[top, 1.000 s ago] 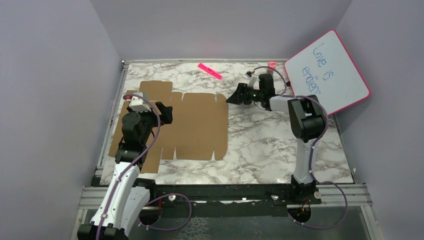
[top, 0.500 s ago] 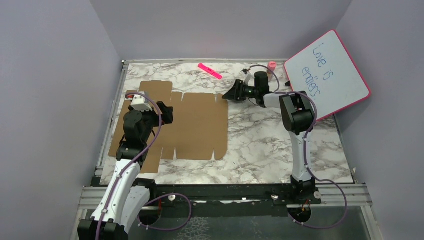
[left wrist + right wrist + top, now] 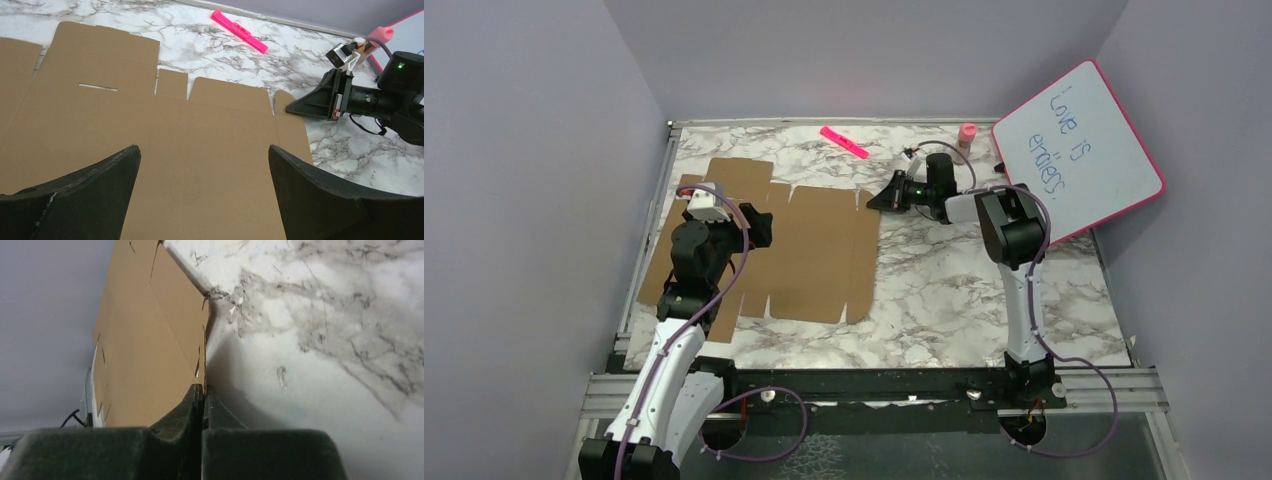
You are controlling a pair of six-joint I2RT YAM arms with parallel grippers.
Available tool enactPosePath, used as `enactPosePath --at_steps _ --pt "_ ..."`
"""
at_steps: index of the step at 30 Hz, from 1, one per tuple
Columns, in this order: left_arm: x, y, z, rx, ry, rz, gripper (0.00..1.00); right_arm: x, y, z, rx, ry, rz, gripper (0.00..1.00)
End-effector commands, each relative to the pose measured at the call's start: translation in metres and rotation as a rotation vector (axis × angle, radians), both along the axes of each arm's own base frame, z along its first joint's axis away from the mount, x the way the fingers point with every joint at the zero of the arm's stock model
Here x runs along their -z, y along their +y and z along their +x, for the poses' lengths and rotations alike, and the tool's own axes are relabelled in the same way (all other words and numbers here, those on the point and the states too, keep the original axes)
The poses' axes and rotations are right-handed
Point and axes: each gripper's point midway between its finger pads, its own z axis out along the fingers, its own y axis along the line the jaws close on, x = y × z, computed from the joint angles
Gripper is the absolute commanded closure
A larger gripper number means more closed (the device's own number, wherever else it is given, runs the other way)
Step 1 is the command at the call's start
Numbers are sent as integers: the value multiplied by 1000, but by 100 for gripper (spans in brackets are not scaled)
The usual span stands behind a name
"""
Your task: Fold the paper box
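The paper box (image 3: 809,250) lies as a flat brown die-cut sheet on the left half of the marble table. My right gripper (image 3: 873,203) reaches in low from the right, shut on the sheet's right edge near the far corner. In the right wrist view the thin cardboard edge (image 3: 204,355) runs straight into the closed jaws of that gripper (image 3: 203,387). Over the left part of the sheet (image 3: 200,115) my left gripper (image 3: 205,150) hovers open, nothing between its fingers. That view also shows the right gripper (image 3: 295,106) at the flap's edge.
A pink marker (image 3: 844,142) lies at the back of the table. A small pink bottle (image 3: 967,131) stands at the back right, beside the pink-framed whiteboard (image 3: 1079,145) leaning on the right wall. Walls close in on the left, back and right.
My right gripper moved left to the sheet's right edge and closed on it. The sheet's right strip now sits slightly skewed and the sheet turned a little. The left arm stayed put.
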Motion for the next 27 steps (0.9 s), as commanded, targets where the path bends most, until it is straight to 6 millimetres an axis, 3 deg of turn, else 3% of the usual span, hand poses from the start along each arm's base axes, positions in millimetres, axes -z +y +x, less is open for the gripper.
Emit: enactPosePath --at_steps 1,7,13,17,23,27 --pt "-24 -8 0 35 -70 0 1 -23 -4 -4 49 -51 -10 99" --pt "-25 -16 -3 54 -75 4 1 -48 -27 -21 141 -61 13 99" --pt "-26 -17 -4 53 -79 4 1 -55 -63 -58 295 -14 -15 99" --pt "-20 -14 -4 29 -58 9 1 -70 -84 -87 401 -11 -23 99" --pt "-9 -8 0 -44 -7 -49 1 -58 -116 -134 553 67 -72 99" --pt "12 4 2 -159 76 -121 1 -44 -133 -166 611 100 -96 99"
